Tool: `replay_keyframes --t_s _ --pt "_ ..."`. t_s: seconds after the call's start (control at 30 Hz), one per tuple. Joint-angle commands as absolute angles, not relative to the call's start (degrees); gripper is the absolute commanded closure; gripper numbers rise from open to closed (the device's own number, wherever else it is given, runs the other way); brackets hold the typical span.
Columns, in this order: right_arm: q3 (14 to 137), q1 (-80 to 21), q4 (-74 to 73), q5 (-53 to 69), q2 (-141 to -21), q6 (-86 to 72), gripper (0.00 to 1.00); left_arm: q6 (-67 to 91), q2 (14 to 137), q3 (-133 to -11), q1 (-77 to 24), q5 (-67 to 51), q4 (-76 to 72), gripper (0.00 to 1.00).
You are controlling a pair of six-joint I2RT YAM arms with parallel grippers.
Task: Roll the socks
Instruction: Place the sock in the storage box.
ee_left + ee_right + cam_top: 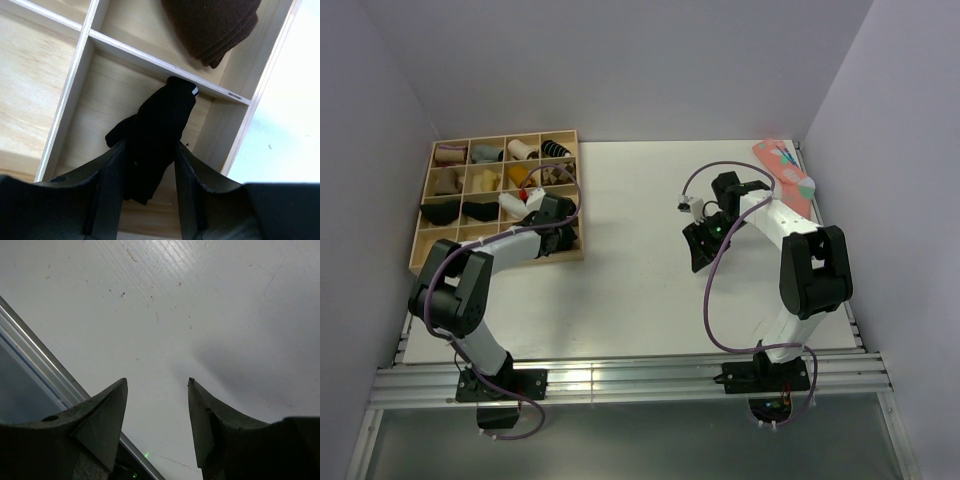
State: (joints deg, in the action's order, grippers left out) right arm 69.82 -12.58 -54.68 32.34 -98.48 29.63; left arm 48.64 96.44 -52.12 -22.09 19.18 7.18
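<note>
Left pincer (150, 145) straddles the black sock (161, 117) in a wooden tray (145, 56) compartment (grip unclear); right pincer (157, 381) gapes above the table (200, 300).

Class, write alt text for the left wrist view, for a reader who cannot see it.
A black sock sits between the fingers of the left gripper, inside one compartment of a wooden divided tray. A dark brown sock lies in the next compartment.
</note>
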Motion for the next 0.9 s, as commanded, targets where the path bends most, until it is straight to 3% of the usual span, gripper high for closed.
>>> replay_keyframes --t_s 0.0,0.87 --pt "70.4 -12.48 -54.76 32.26 -96.24 29.53 0.41 47.37 95.1 -52.82 -22.68 16.34 13.18 0.53" --pt "71.45 -12.48 -55.11 31.73 -95.45 29.36 0.41 45.09 90.44 -59.06 -22.59 20.21 19.69 0.42"
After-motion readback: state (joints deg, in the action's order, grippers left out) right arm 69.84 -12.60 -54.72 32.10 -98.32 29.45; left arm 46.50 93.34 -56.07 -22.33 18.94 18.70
